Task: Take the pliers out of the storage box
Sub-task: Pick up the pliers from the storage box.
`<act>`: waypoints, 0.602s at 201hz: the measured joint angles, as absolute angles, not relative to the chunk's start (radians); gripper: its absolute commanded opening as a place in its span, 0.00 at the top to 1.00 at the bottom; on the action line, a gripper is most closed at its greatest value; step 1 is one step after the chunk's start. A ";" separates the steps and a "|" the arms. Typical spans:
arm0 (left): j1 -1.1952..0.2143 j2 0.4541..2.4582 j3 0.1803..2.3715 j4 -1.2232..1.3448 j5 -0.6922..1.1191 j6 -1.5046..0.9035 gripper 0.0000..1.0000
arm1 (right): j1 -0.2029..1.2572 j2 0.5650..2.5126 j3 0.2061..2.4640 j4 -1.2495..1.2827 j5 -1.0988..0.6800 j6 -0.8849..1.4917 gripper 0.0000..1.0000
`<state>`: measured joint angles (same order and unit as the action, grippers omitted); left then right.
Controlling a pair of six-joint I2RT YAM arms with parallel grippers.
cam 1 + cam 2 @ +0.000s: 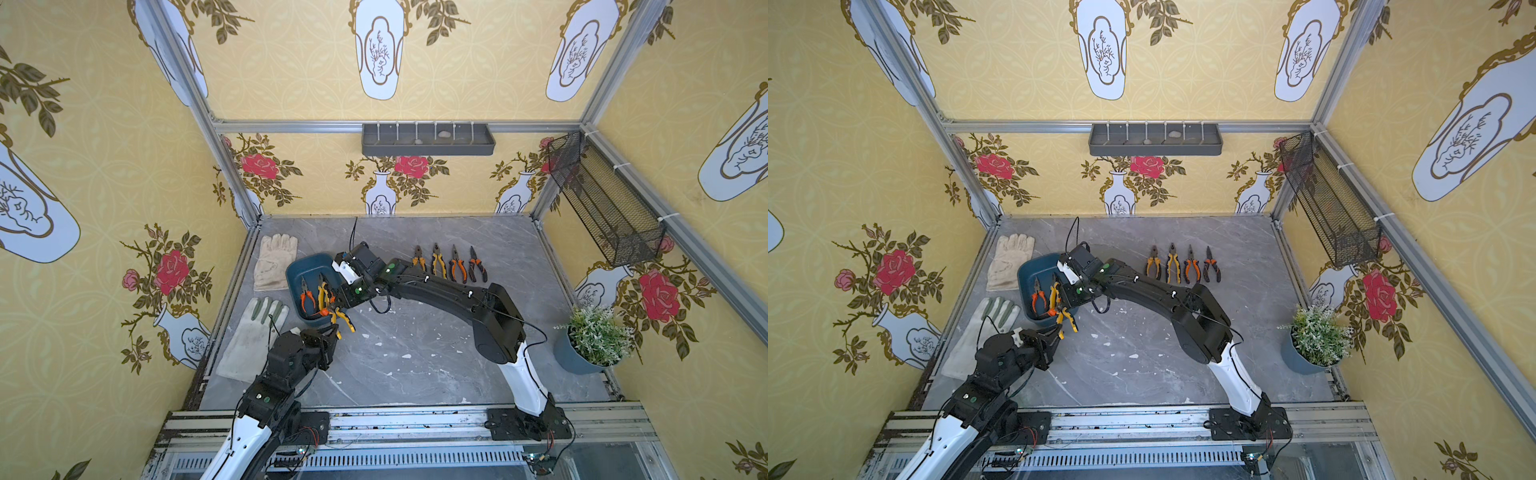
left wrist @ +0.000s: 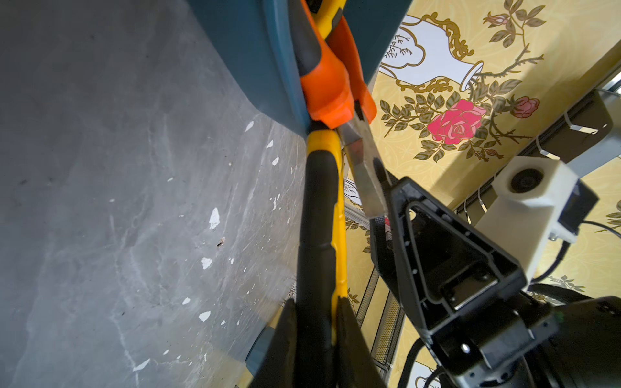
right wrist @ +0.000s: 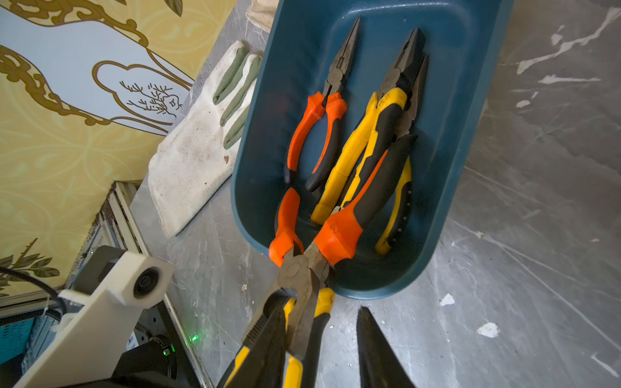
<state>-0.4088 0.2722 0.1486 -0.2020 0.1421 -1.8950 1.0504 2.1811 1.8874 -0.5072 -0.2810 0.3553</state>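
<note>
Bearing the storage box (image 1: 311, 268), a perhaps chipped tabletop (image 1: 415, 361) meets floral wallpaper (image 1: 324, 183).

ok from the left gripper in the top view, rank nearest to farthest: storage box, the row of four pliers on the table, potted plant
1. storage box, just beyond the left gripper, which holds yellow-handled pliers.
2. row of four pliers, farther back, right of the box.
3. potted plant, at the table's right edge.
</note>
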 measured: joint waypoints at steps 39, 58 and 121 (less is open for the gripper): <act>-0.409 0.271 0.156 -0.216 0.142 -1.892 1.00 | 1.058 2.198 1.901 -0.521 -0.279 0.339 0.72; -0.409 0.271 0.157 -0.218 0.141 -1.892 1.00 | 1.058 2.206 1.908 -0.521 -0.281 0.337 0.73; -0.409 0.270 0.165 -0.226 0.133 -1.887 1.00 | 1.067 2.216 1.928 -0.533 -0.259 0.295 0.99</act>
<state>-0.4088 0.2699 0.1654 -0.2264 0.1333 -1.8874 1.0672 2.2158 1.9282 -0.5331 -0.2592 0.2955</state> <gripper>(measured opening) 0.167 0.056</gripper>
